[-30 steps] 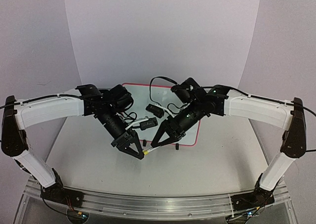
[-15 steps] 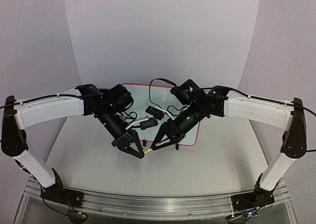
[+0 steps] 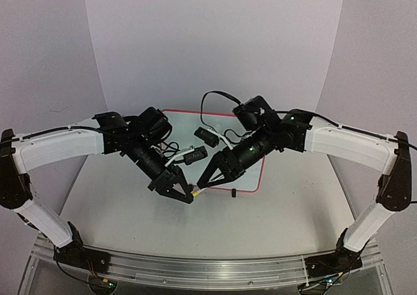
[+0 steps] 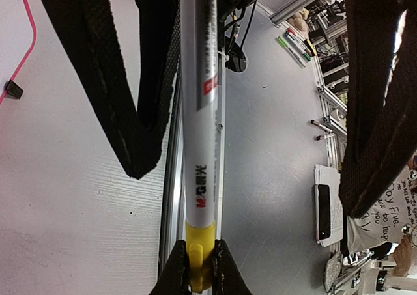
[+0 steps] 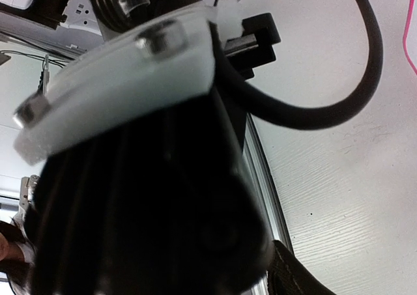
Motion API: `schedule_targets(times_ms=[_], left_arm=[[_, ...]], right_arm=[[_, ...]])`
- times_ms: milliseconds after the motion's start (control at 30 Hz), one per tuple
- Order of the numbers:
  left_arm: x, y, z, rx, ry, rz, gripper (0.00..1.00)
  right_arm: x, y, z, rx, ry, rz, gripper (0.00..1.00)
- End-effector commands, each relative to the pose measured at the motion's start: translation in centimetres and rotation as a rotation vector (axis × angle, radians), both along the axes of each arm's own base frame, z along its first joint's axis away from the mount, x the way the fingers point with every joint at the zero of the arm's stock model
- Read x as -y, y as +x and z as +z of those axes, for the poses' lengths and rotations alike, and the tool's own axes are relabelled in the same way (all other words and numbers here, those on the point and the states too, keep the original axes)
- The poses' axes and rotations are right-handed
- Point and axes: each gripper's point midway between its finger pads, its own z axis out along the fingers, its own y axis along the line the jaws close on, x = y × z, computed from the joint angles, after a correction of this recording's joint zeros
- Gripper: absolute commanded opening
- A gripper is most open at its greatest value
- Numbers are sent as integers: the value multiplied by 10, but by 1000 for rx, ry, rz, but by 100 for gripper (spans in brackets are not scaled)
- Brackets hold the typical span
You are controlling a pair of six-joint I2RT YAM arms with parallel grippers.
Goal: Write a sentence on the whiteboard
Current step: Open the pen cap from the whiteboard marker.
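The whiteboard (image 3: 252, 180), white with a red-pink frame, lies flat behind both grippers and is mostly covered by the arms. Its frame (image 4: 30, 44) and a black clip foot (image 4: 13, 88) show in the left wrist view. The sentence cannot be seen. My left gripper (image 3: 191, 195) is shut on the yellow end of a white marker (image 4: 199, 145), pinched between its fingertips (image 4: 176, 272). My right gripper (image 3: 202, 184) stands open, its fingers (image 4: 130, 112) wide apart either side of the barrel without touching it. The left arm's wrist blocks the right wrist view, where only one fingertip (image 5: 306, 275) shows.
An aluminium rail (image 3: 195, 269) runs along the table's near edge. Black cables (image 3: 215, 103) loop over the board's far side. Past the table edge lie loose markers (image 4: 293, 44) and a phone on papers (image 4: 324, 210). White walls curve round the back.
My right gripper has opened and let go of the marker's barrel. Both arms have shifted slightly, the left one carrying the marker a little to the right.
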Motion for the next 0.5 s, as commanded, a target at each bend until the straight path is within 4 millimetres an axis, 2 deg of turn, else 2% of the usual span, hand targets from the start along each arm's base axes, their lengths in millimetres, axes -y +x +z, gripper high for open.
schedule_targets(times_ms=[0, 200, 467], left_arm=[[0, 0, 12, 21, -41, -8, 0], [-1, 1, 7, 27, -14, -15, 0], [-3, 3, 6, 40, 1, -21, 0]], right_arm=[[-4, -8, 22, -5, 75, 38, 57], [-4, -15, 19, -44, 78, 73, 46], [-4, -22, 6, -77, 53, 97, 40]])
